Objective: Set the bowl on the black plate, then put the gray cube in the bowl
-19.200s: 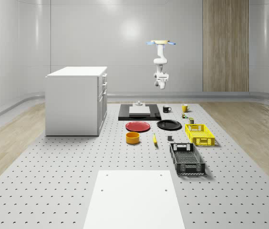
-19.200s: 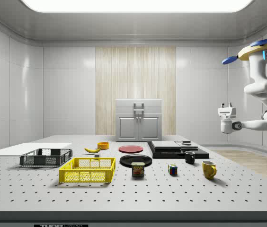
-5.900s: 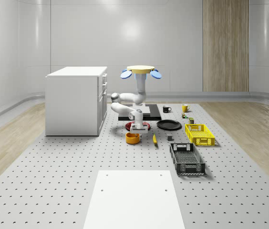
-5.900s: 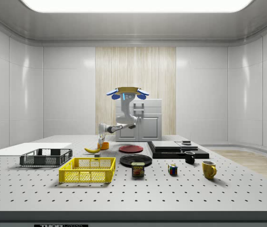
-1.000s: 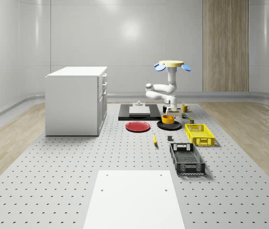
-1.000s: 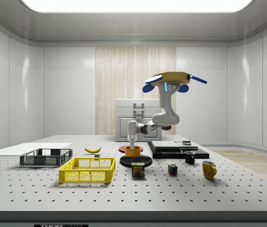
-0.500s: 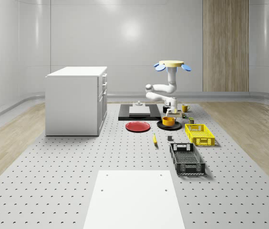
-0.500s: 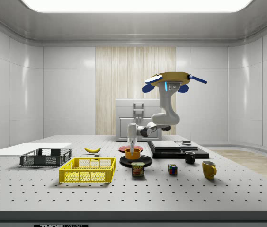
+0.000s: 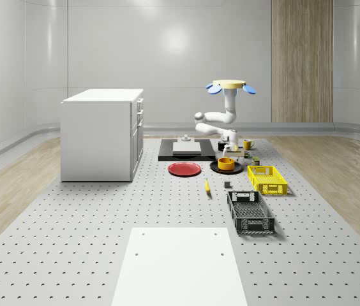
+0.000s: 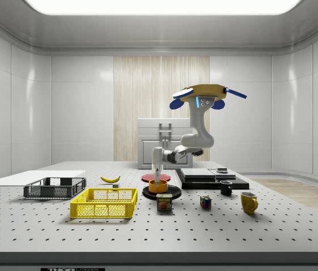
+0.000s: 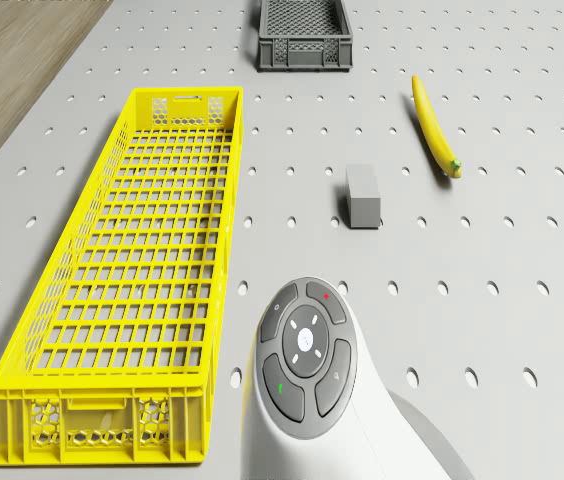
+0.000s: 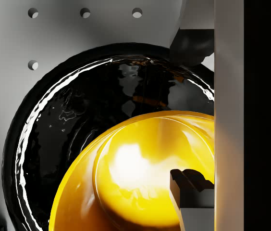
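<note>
The orange bowl (image 9: pixel 226 164) (image 10: pixel 158 186) (image 12: pixel 140 173) sits on the black plate (image 9: pixel 237 169) (image 10: pixel 173 193) (image 12: pixel 78 120). My gripper (image 9: pixel 226 155) (image 10: pixel 158 179) (image 12: pixel 191 115) points straight down over the bowl's rim and is open. One finger is inside the bowl and the other is outside it, each with a gap to the rim. The drone (image 9: pixel 231 85) (image 10: pixel 204 93) hovers above the table's far right part, just behind the plate. The gray cube (image 9: pixel 227 185) (image 11: pixel 363 195) lies on the table in front of the plate, between the banana and the yellow crate.
A yellow crate (image 9: pixel 267 178) (image 11: pixel 132 270) and a dark crate (image 9: pixel 250 212) (image 11: pixel 304 35) stand right of the plate. A banana (image 9: pixel 207 185) (image 11: pixel 434 125), a red plate (image 9: pixel 184 169), a black slab (image 9: pixel 186 153) and a white cabinet (image 9: pixel 103 134) lie to its left.
Over the last second the arm lowered the bowl a little, down onto the black plate. The drone has held its place.
</note>
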You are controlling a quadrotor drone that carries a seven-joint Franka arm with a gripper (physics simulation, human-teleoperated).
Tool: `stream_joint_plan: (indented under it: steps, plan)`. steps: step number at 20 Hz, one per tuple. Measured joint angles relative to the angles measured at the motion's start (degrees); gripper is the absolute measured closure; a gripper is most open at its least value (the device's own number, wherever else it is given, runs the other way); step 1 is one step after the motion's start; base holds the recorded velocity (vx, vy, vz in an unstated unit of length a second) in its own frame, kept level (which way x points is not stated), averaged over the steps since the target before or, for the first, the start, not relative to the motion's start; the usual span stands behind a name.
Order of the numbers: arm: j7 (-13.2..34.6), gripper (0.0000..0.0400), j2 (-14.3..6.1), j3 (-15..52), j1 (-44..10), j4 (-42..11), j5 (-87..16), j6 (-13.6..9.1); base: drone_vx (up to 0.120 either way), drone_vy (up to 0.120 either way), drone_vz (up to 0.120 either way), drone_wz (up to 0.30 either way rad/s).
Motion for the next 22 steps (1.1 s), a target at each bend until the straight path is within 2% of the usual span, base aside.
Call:
stream_joint_plan:
  steps: [2,6,17,20,22]
  plan:
    - [0.0,0.0037,0.1,0.1,0.0,-0.1,0.0,-0.1,0.04,-0.06,0.12,0.0]
    - [0.0,0.0014,0.2,0.1,0.1,-0.1,0.1,-0.3,0.12,-0.12,0.0,0.0]
    - [-0.1,0.0001,0.6,0.1,0.3,-0.2,-0.1,-0.7,0.12,-0.12,0.0,0.0]
    - [-0.2,0.0,0.7,0.1,0.3,-0.2,-0.1,-0.8,0.12,0.0,0.0,0.0]
    - [-0.2,0.0,0.8,0.1,0.4,-0.2,-0.1,-0.9,0.02,0.0,-0.1,0.0]
